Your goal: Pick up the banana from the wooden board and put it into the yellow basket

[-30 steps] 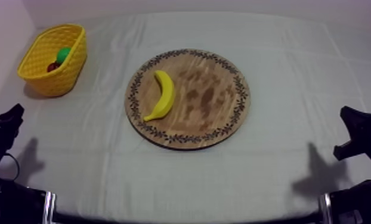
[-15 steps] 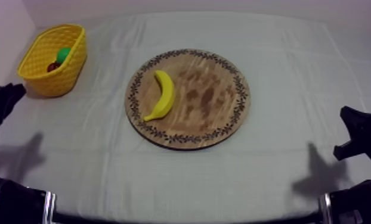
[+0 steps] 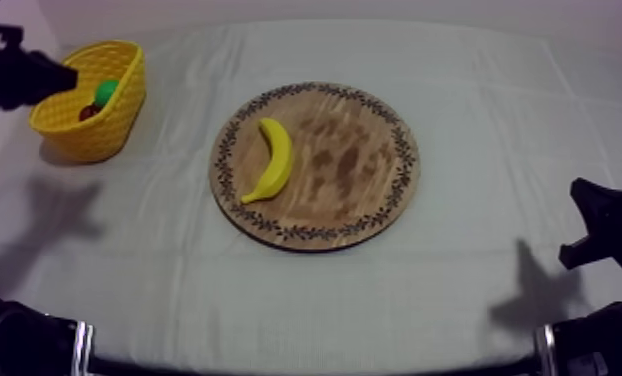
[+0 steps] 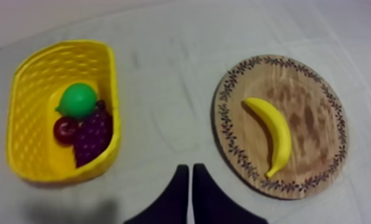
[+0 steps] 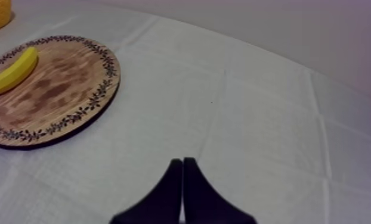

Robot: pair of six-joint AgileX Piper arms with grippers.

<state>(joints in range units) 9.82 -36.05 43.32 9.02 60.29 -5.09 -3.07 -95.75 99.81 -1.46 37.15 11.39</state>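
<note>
Top view, banana: the banana [image 3: 268, 160] lies on the wooden board [image 3: 355, 200], on its left part. Nothing is touching it.
Top view, basket: the yellow basket [image 3: 113, 125] stands at the far left of the table, well apart from the board.
Top view, left gripper: the left gripper [image 3: 68, 76] is up by the basket's rim, far from the banana.
Top view, job: I think no step is done. The grab, the carry and the drop are all left.
Top view, room: only bare cloth [image 3: 175, 220] lies between board and basket, so the way looks free. The basket sits near the table's left edge, so there is little room behind it.
Left wrist view, fingers: the fingers [image 4: 177, 193] lie close together and hold nothing.
Left wrist view, basket: a pear [image 4: 77, 100], a small red fruit [image 4: 65, 129] and grapes [image 4: 92, 138] lie inside. One end of the basket floor is bare, so I think the banana fits.
Right wrist view, right gripper: the right gripper [image 5: 182, 162] is closed on nothing, over bare cloth. The board is well apart from it.
</note>
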